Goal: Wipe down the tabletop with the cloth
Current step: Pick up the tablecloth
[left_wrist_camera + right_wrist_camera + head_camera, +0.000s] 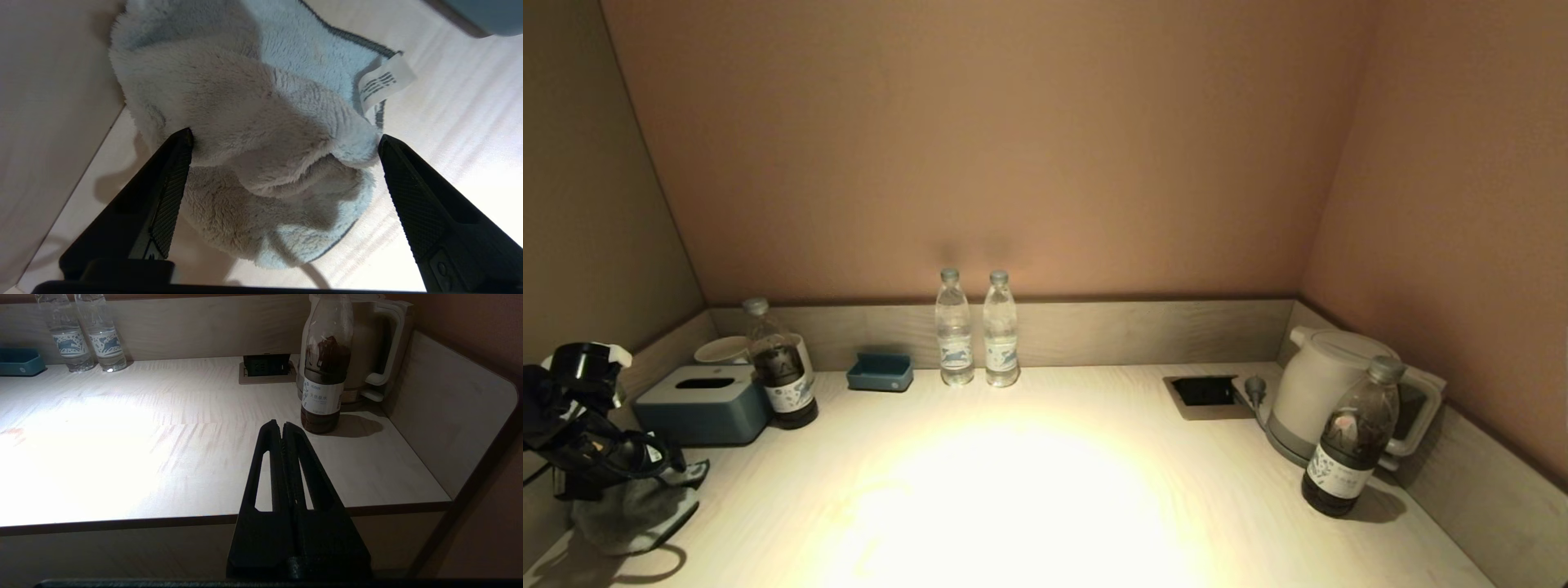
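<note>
A fluffy light grey-blue cloth (637, 510) lies crumpled on the pale wooden tabletop (1029, 490) at the front left corner. My left gripper (645, 474) sits right over it. In the left wrist view the cloth (261, 134) bulges between the two black fingers (171, 192), which stand wide apart on either side of it; the gripper (284, 139) is open, its tips touching the cloth's sides. A white tag (382, 81) sticks out of the cloth. My right gripper (282, 425) is shut and empty, held off the table's front edge at the right; it does not show in the head view.
A tissue box (703, 404), a dark bottle (783, 376), a white cup (723, 349) and a blue tray (880, 371) stand back left. Two clear water bottles (977, 331) stand at the back middle. A kettle (1327, 392), a dark bottle (1349, 441) and a socket recess (1205, 392) are at right.
</note>
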Available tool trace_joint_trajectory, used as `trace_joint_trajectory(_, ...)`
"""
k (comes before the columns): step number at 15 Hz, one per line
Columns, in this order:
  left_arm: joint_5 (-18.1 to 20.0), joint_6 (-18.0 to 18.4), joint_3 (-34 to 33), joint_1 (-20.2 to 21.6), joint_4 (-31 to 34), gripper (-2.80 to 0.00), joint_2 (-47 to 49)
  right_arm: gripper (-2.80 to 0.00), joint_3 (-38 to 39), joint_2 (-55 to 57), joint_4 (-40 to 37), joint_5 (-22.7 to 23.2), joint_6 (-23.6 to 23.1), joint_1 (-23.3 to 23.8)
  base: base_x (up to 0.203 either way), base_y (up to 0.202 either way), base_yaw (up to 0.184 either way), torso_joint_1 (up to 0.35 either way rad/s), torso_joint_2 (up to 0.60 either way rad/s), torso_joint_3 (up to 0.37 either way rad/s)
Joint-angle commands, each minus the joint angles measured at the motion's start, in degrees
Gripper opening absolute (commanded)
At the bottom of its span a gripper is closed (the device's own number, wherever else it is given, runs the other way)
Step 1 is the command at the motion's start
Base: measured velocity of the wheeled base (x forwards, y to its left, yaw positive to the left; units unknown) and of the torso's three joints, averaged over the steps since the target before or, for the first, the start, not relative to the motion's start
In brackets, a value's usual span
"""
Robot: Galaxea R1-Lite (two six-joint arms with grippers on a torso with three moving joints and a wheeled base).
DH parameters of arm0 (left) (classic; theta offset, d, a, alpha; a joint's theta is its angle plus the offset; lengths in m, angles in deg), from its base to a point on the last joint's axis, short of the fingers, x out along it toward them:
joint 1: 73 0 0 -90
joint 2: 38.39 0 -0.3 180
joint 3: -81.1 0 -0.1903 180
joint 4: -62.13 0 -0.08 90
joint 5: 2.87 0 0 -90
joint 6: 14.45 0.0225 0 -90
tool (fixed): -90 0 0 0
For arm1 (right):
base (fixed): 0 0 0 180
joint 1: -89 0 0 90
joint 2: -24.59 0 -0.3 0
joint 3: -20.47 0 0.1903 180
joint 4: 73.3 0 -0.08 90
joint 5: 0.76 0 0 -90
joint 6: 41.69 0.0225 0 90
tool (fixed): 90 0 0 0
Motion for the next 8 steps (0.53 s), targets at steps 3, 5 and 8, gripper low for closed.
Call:
trace_joint_trajectory(3,-0.2,-0.2,0.6,0.0,0.0,0.00,2.2,-2.80,0.0,0.0,0.0,0.0,0.0,0.0,0.000,0.000,0.000,0.000,0.00,0.000)
trace_joint_trajectory(5,-0.1,-0.3,1.1,0.1,0.0,0.00,3.2,-2.80,0.0,0.0,0.0,0.0,0.0,0.0,0.000,0.000,0.000,0.000,0.00,0.000)
trace_joint_trajectory(8,-0.1,-0.3,1.6,0.1,0.0,-2.80,4.5,-2.80,0.0,0.0,0.0,0.0,0.0,0.1,0.000,0.000,0.000,0.000,0.00,0.000)
